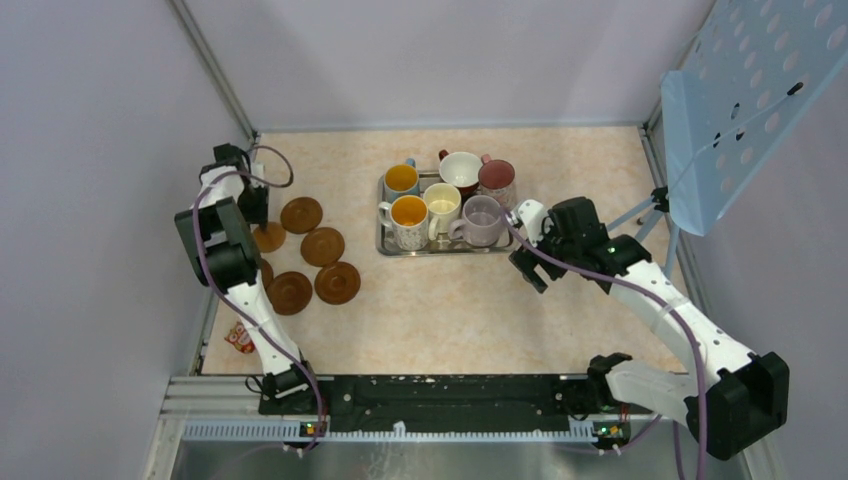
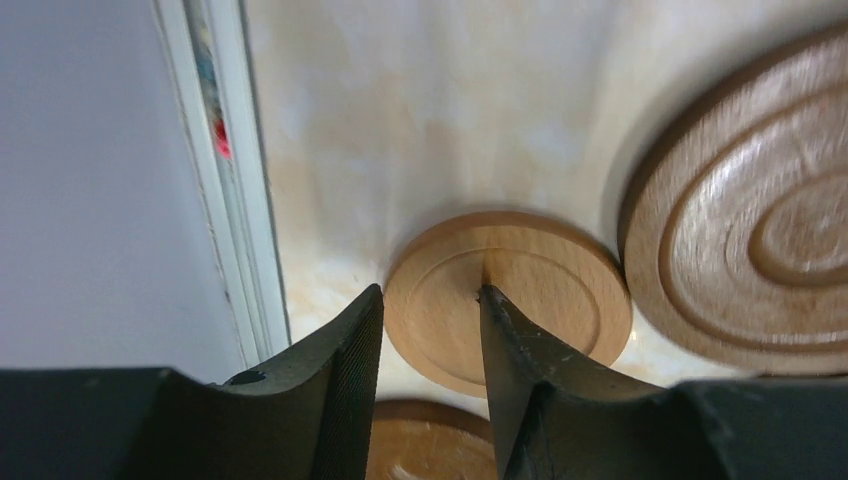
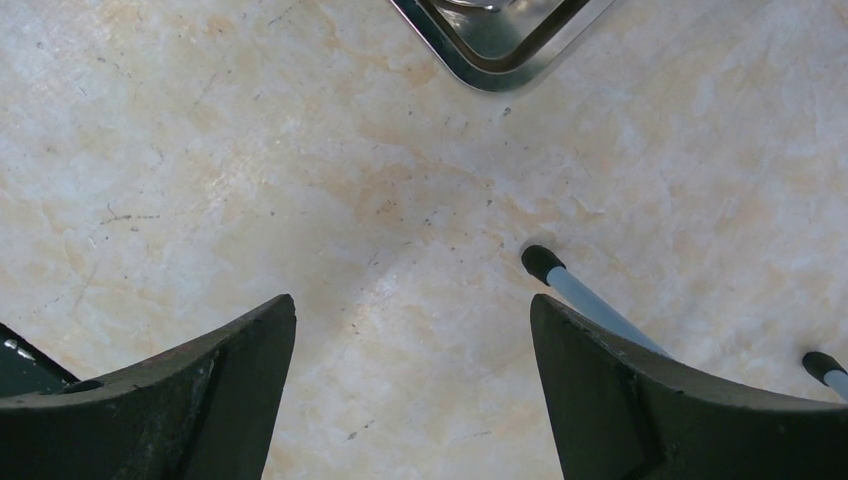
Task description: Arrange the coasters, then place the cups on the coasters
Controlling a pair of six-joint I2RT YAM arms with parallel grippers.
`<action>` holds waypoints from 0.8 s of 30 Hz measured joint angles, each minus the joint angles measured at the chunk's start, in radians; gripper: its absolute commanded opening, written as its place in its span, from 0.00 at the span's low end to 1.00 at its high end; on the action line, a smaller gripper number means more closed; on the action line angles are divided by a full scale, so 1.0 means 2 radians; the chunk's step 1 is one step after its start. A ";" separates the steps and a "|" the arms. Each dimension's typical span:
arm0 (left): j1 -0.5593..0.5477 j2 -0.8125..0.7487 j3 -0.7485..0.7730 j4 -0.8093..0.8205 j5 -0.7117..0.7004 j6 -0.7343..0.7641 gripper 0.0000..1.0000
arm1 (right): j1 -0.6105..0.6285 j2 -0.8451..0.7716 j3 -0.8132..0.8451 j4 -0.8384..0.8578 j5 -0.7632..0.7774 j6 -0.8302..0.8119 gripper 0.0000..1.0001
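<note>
Our left gripper (image 2: 431, 291) is set narrow, one finger at the rim of a pale coaster (image 2: 550, 290) and the other on its middle; whether it grips we cannot tell. The wall rail (image 2: 235, 200) crowds its left. We count six coasters (image 1: 322, 246), one half hidden by the arm (image 1: 235, 265). Our right gripper (image 3: 412, 310) gapes wide over the table (image 3: 200, 150), beside the tray (image 3: 500, 72) holding six cups (image 1: 442, 205).

coasters (image 1: 322, 246): 6 seen, one half hidden | mugs (image 1: 409, 222): 6 | tray (image 1: 450, 251): 1
</note>
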 measured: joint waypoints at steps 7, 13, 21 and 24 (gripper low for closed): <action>0.000 0.072 0.115 0.014 0.013 0.001 0.50 | 0.000 0.014 0.006 -0.008 0.005 0.000 0.86; -0.001 0.112 0.170 0.047 0.077 0.001 0.52 | 0.000 0.020 0.020 -0.010 0.010 0.000 0.86; -0.016 0.164 0.250 0.057 0.139 -0.007 0.56 | 0.000 0.031 0.026 -0.014 0.014 0.000 0.86; -0.021 0.165 0.252 0.056 0.160 -0.012 0.61 | 0.000 0.032 0.026 -0.014 0.014 0.000 0.86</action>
